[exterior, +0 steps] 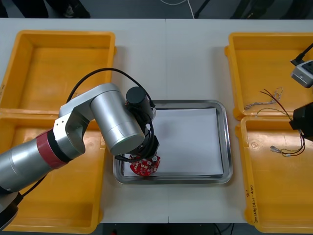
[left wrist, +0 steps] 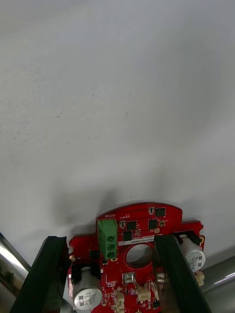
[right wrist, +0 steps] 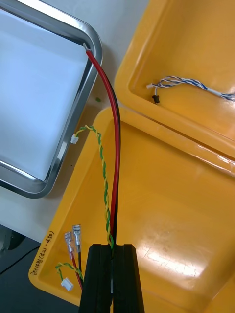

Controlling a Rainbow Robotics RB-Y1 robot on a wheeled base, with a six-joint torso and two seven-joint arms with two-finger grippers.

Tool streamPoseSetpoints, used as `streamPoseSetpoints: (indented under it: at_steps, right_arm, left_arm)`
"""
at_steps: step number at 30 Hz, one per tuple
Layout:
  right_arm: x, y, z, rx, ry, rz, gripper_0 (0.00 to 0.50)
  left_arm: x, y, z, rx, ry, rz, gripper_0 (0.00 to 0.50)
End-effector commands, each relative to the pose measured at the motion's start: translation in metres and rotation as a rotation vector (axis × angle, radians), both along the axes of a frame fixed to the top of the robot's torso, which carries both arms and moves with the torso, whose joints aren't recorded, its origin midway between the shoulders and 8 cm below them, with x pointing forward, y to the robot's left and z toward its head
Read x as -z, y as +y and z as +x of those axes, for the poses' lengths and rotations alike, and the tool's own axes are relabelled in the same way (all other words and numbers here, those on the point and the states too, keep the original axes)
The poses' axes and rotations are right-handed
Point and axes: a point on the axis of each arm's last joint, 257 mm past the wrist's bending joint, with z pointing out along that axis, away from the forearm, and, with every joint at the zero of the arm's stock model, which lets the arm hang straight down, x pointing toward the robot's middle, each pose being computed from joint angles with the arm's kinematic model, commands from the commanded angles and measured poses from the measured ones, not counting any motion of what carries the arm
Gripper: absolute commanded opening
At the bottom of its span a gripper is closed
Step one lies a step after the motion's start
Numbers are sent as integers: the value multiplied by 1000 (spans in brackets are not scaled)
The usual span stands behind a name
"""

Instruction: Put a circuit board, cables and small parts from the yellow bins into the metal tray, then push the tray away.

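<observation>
A round red circuit board (exterior: 143, 166) lies in the front left corner of the metal tray (exterior: 222, 142). My left gripper (exterior: 145, 155) hovers right over it, open. In the left wrist view the board (left wrist: 122, 230) sits on the tray's white inside between and under the black fingers (left wrist: 46, 274). At the right edge, my right gripper (exterior: 299, 123) hangs above the front right yellow bin (exterior: 259, 196). It is shut on a red and black cable (right wrist: 115, 146), whose far end reaches the tray's rim (right wrist: 93, 58).
A twisted blue and white cable (right wrist: 196, 85) lies in the back right yellow bin (exterior: 254, 58). The two left bins (exterior: 58, 63) look bare where the left arm does not cover them. Loose connector ends (right wrist: 72, 242) dangle beside the right fingers.
</observation>
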Motion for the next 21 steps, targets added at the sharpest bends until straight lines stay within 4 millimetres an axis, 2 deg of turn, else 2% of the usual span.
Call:
streamPoseSetpoints:
  at_steps: [1, 14, 17, 21]
  right_arm:
    - [-7, 16, 10, -80, -55, -56, 0]
    - [-1, 26, 6, -154, -42, -62, 0]
    - [1, 32, 6, -180, -49, -62, 0]
    - [5, 40, 7, -221, -52, -65, 0]
  left_arm:
    - [-25, -4, 9, -83, -33, -60, 500]
    - [-86, 15, 12, -139, -22, -86, 500]
    - [-104, 25, 14, -161, -9, -99, 500]
    - [-119, 40, 15, -186, -4, -91, 500]
